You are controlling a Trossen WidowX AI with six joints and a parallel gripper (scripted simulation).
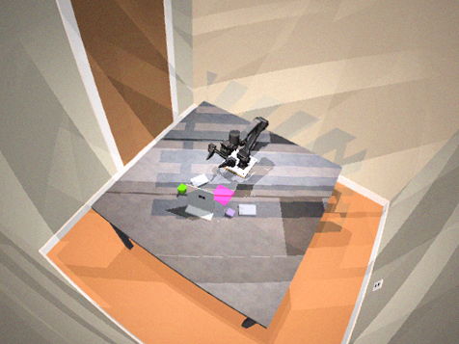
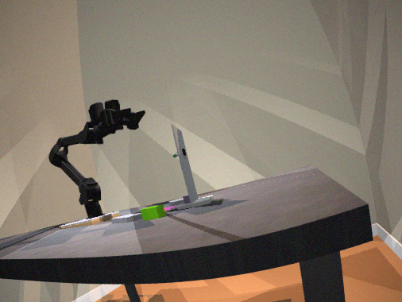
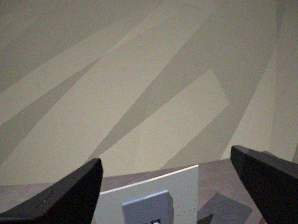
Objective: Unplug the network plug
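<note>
The upright grey-white panel (image 1: 206, 206) (image 2: 187, 175) (image 3: 188, 190) stands on the table. A blue-grey socket block (image 3: 145, 202) is on its near face in the wrist view. A small green piece (image 2: 175, 156), apparently the plug, sticks out from the panel on the arm's side; in the wrist view only small dark and pale details show at the bottom edge. The tab cannot be made out. The marked magenta square (image 1: 223, 195) (image 2: 171, 208) lies flat beside the panel. My gripper (image 1: 214, 163) (image 2: 140, 120) (image 3: 166, 159) is wide open and empty, in the air on the socket side, higher than the plug and apart from the panel.
A bright green cube (image 1: 181, 188) (image 2: 152, 212) lies near one side of the panel. A purple cube (image 1: 230, 213) (image 2: 186, 199) and a white flat block (image 1: 247, 209) lie on the other side. Another white block (image 1: 199, 180) lies between the panel and the arm's base.
</note>
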